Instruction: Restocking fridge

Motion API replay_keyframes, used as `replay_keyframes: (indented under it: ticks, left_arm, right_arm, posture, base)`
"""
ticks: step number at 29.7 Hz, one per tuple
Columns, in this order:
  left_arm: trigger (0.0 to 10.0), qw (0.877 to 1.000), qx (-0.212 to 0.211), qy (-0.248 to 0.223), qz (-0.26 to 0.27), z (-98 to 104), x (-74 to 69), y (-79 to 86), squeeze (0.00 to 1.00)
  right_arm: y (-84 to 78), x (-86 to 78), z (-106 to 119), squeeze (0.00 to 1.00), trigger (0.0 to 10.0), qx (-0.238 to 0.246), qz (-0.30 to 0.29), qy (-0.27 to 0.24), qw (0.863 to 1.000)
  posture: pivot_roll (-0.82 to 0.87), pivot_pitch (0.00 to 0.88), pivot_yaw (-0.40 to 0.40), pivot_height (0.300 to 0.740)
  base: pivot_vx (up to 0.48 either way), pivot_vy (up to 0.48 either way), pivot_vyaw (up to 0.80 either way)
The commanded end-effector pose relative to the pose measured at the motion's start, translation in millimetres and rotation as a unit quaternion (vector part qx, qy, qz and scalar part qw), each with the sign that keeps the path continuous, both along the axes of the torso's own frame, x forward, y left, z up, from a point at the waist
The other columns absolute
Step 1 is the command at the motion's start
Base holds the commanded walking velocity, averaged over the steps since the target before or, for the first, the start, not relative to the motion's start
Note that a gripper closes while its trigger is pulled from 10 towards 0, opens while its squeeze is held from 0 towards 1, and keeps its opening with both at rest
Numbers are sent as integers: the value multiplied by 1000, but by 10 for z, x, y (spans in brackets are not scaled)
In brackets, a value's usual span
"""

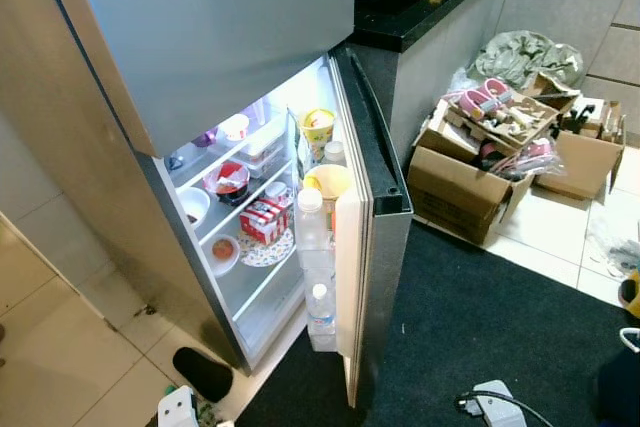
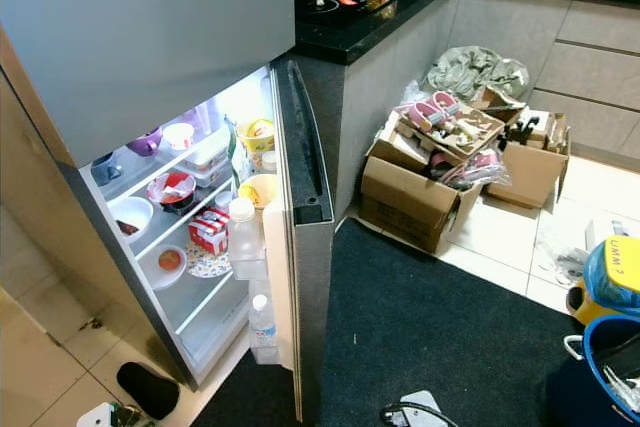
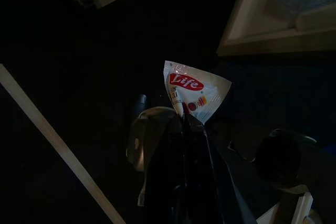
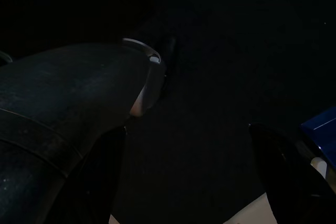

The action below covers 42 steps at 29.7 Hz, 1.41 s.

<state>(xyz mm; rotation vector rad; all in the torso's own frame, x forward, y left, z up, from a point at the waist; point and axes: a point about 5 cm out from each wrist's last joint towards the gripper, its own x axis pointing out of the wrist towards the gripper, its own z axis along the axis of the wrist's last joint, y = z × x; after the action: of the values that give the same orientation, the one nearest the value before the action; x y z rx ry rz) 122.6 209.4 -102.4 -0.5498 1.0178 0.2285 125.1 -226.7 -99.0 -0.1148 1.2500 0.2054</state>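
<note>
Left end effector (image 3: 185, 121) pinches sauce sachet (image 3: 195, 90) — fridge door (image 1: 368, 237) open.

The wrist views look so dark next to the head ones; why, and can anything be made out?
Eye views: sharp, with the fridge interior brightly lit. Left wrist view: dim over a dark mat, yet the left end effector pinches a readable sachet. Right wrist view: nearly black, with the right end effector fingers spread.

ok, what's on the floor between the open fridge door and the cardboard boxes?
Only dark floor mat and a strip of pale tile separate the silver fridge door from the brown cardboard boxes, per both eye views.
</note>
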Motion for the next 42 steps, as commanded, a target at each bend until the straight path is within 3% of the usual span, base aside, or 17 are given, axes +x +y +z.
replay_keyframes:
  ticks: [1,10,26,29,30,33,37,39,40,41,42]
  left_arm:
    - [10000,1000,-3,6,-8,-15,-24,-38,0]
    - [10000,1000,1,3,5,-6,-7,-11,0]
    - [10000,1000,5,-13,2,15,17,36,0]
    - [10000,1000,6,-12,-4,9,-8,30,0]
    - [10000,1000,6,-12,-4,9,-8,30,0]
    - [10000,1000,7,-10,-9,5,-19,31,0]
    - [10000,1000,8,-10,-10,7,-14,31,0]
    - [10000,1000,8,-14,-7,11,4,25,0]
    - [10000,1000,11,-14,-7,12,6,27,0]
    - [10000,1000,11,-14,-7,12,6,27,0]
    - [10000,1000,15,-12,-7,11,4,31,0]
  right_arm:
    - [16,38,10,0,10000,5,-1,-8,1000]
    - [8,23,7,0,10000,5,2,-6,1000]
    - [2,43,18,0,10000,9,10,-9,1000]
    - [112,278,110,0,10000,76,31,-53,995]
    - [112,278,110,0,10000,76,31,-53,995]
    - [241,549,249,0,10000,151,64,-93,982]
    - [301,691,337,0,10000,190,78,-112,972]
    - [402,838,459,0,10000,247,124,-126,953]
    - [469,880,510,0,7608,277,156,-123,940]
    - [469,880,510,0,7608,277,156,-123,940]
    - [525,896,542,0,6196,299,186,-116,929]
  posture:
    - [-37,0,20,740]
    - [-41,0,19,740]
    - [-42,0,18,740]
    - [-45,0,23,740]
    - [-45,0,23,740]
    - [-52,0,23,740]
    - [-51,0,22,740]
    - [-51,0,27,740]
    - [-52,0,23,740]
    - [-52,0,23,740]
    - [-52,0,23,740]
  base:
    - [-480,0,0]
    - [-432,0,0]
    - [0,0,0]
    - [0,0,0]
    - [0,0,0]
    - [0,0,0]
    - [0,0,0]
    - [0,0,0]
    - [0,0,0]
    - [0,0,0]
    - [0,0,0]
